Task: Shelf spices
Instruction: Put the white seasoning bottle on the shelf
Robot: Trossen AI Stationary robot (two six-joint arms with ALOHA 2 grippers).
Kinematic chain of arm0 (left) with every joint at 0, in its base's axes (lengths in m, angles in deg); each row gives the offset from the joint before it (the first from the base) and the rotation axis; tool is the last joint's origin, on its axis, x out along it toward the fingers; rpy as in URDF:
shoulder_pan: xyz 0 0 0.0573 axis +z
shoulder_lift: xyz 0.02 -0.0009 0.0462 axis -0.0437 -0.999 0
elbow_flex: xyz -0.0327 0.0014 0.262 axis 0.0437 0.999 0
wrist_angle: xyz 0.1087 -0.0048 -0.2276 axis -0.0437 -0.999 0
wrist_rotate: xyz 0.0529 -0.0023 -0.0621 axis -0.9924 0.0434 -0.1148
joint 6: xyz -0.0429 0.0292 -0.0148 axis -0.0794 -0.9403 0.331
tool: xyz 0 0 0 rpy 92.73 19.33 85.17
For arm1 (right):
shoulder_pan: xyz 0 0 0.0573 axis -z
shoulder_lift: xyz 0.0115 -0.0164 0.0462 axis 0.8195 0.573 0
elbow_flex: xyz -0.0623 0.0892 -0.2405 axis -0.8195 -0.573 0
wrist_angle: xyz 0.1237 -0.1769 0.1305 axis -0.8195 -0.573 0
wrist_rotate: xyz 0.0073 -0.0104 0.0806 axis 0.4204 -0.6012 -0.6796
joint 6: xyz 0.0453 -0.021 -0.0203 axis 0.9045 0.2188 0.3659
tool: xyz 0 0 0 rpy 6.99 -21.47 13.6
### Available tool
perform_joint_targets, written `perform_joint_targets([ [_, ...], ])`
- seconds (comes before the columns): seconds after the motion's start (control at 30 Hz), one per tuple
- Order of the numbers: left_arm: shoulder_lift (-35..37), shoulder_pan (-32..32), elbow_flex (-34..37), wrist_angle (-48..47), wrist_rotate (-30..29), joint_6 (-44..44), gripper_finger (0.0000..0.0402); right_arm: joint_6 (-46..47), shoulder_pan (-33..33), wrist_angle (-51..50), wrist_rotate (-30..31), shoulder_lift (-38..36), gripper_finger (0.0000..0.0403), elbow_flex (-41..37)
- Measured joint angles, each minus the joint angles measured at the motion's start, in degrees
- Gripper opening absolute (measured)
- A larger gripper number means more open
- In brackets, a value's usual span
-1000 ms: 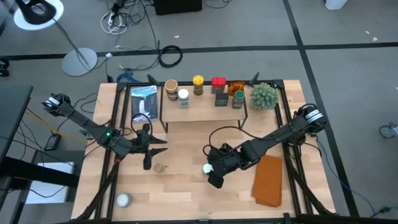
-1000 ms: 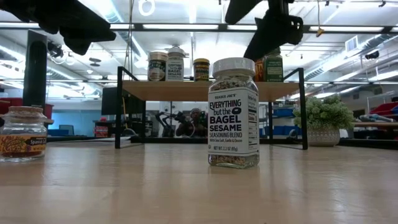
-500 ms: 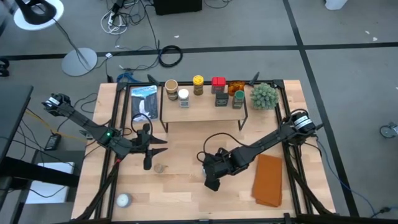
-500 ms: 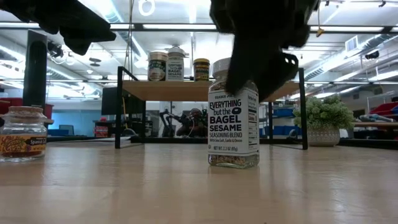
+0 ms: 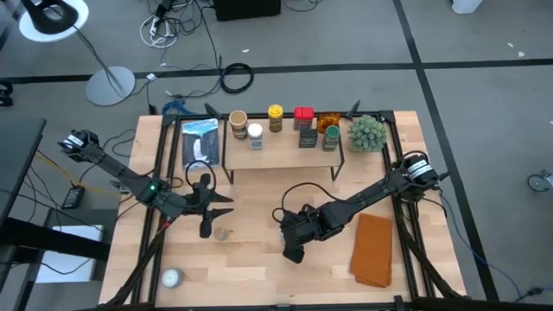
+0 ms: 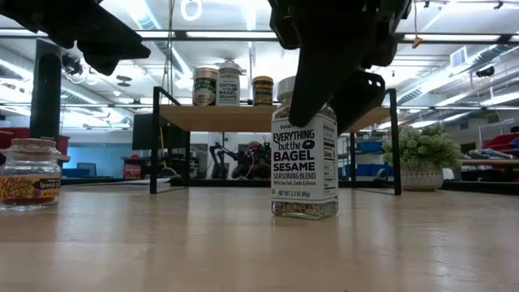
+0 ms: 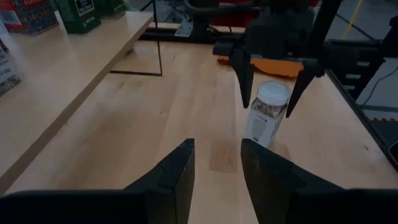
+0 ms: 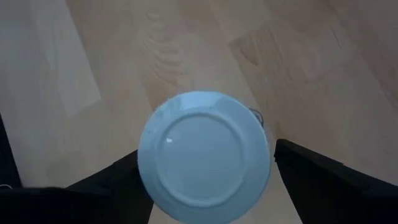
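A clear jar of bagel sesame seasoning with a white lid [image 6: 305, 150] stands upright on the table's near middle. It also shows in the left wrist view [image 7: 266, 115]. My right gripper [image 5: 292, 240] is open above it, pointing down. Its two fingers stand on either side of the lid [image 8: 204, 155], with gaps showing in the left wrist view. My left gripper [image 7: 217, 146] is open and empty left of centre and points toward the table's right. A small brown-lidded jar [image 5: 222, 233] stands just near of it. The wooden shelf [image 5: 281, 154] at the far middle carries several spices.
A green spiky plant [image 5: 365, 134] stands at the shelf's right end. An orange-brown folded cloth [image 5: 373, 250] lies at the near right. A pale ball [image 5: 171, 278] lies at the near left. A blue-white packet [image 5: 200, 142] lies left of the shelf. The shelf's front half is bare board.
My right gripper has gone a little toward the table's left and come down from above the bagel seasoning jar, so its open fingers now straddle the lid. The jar has stayed where it was.
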Motion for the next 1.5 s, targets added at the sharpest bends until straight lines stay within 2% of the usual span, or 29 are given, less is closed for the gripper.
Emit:
perform_joint_targets([
  [0.33,-2.3,0.6,0.0,1.7,2.5,-0.3,0.0135,1.7,0.0,0.4,-0.9,0.0,0.0306,0.0],
  [0.57,-6.3,4.9,0.0,5.2,8.9,-0.5,0.0135,1.9,0.1,-0.8,-1.6,-0.8,0.0306,0.0],
  [0.97,-12.9,6.0,0.0,11.1,8.9,-0.5,0.0135,0.4,1.0,-0.7,-1.4,-1.0,0.0306,0.0],
  [1.1,-14.0,6.0,0.0,13.0,7.8,-0.6,0.0135,0.3,1.1,-0.8,0.6,-1.1,0.0304,0.0],
  [1.2,-14.3,6.0,0.0,14.2,7.5,-0.6,0.0135,-0.1,1.7,-0.6,2.2,-1.7,0.0284,0.0],
  [1.37,-14.6,6.0,0.0,16.0,7.4,-0.6,0.0135,-2.0,3.1,-0.6,3.2,-2.6,0.0206,0.1],
  [1.5,-14.6,6.0,0.0,16.7,7.3,-0.5,0.0135,-3.0,4.4,-0.4,2.6,-2.6,0.0201,0.1],
])
